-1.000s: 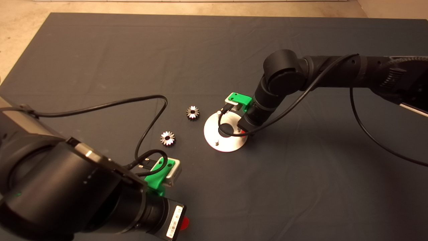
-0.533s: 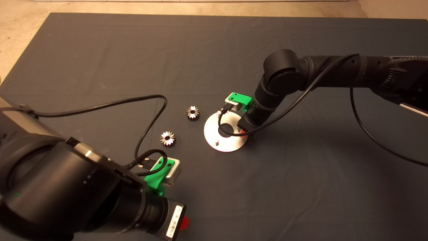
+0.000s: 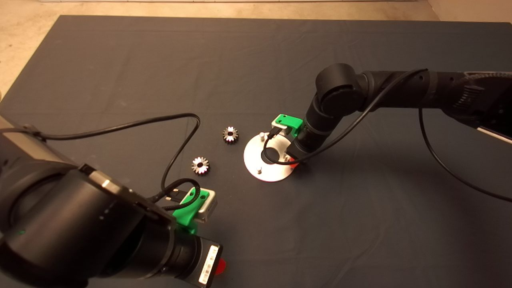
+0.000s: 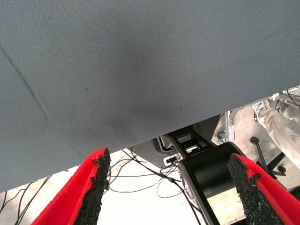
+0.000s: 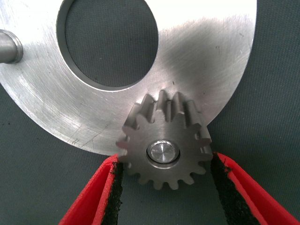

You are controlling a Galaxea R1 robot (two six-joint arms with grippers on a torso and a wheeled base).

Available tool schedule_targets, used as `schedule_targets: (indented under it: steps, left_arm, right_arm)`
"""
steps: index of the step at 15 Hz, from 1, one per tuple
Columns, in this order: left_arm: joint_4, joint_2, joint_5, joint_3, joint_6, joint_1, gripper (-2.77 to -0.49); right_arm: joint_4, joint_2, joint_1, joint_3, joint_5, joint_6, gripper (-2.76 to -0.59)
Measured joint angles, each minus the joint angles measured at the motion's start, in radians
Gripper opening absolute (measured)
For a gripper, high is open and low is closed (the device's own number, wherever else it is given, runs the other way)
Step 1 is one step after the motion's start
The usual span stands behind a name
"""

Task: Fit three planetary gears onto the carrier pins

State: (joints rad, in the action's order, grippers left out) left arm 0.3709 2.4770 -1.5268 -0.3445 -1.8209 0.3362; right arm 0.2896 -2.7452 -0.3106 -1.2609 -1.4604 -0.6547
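one gear sits on its pin, two gears lie on the mat

no brand or word can be read; only a white label with a barcode (image 3: 209, 265) shows on the left arm, too small to read.

the right gripper (image 5: 164, 187) is at the right rim of the flat round silver disc (image 3: 254, 165), whose brushed metal shows fine scratches and a large round centre hole. one toothed gear (image 5: 163, 138), dull grey metal, sits flat on the disc with the shiny pin end (image 5: 163, 153) filling its bore. the red fingers with rough black pads (image 5: 114, 187) stand on both sides of this gear, slightly apart, the pads at the teeth tips; whether they press it i cannot tell.

two other gears (image 3: 230, 134) (image 3: 200, 165), with bright tooth tips, lie on the dark cloth mat (image 3: 120, 60) left of the disc, apart from each other. two bare pins (image 3: 262, 136) (image 3: 259, 170) stand upright on the disc.

the left gripper (image 4: 171, 187) waits at the lower left, fingers wide apart and holding nothing
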Motion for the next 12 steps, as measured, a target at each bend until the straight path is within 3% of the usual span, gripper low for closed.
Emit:
schedule_targets:
  steps: [3,4,5,7,8,10,12]
  left_arm:
    - [0.000,0.000,0.000,0.000,-0.001,0.000,-1.48]
    - [0.001,0.000,0.000,0.000,-0.001,0.000,-1.48]
    - [0.002,0.000,0.000,0.000,-0.003,0.000,-1.48]
    - [0.005,0.000,0.000,0.000,-0.003,0.000,-1.48]
    - [0.006,0.000,0.000,0.000,-0.003,0.000,-1.48]
    - [0.008,0.000,0.000,0.000,-0.005,0.000,-1.48]
    - [0.008,0.000,0.000,0.000,-0.023,0.000,-1.48]
  right_arm:
    - [-0.001,0.006,-0.004,0.000,0.003,0.000,-2.02]
    - [-0.002,0.014,-0.021,0.000,0.005,-0.001,-2.02]
    - [-0.006,0.022,-0.059,0.000,0.003,-0.001,-2.02]
    - [-0.020,0.050,-0.172,-0.003,0.008,-0.001,-2.02]
    - [-0.053,0.070,-0.208,-0.002,0.010,-0.001,-2.02]
    - [-0.134,0.129,-0.214,0.045,0.016,-0.007,-2.02]
    - [-0.163,0.252,-0.204,0.181,0.034,-0.044,-2.02]
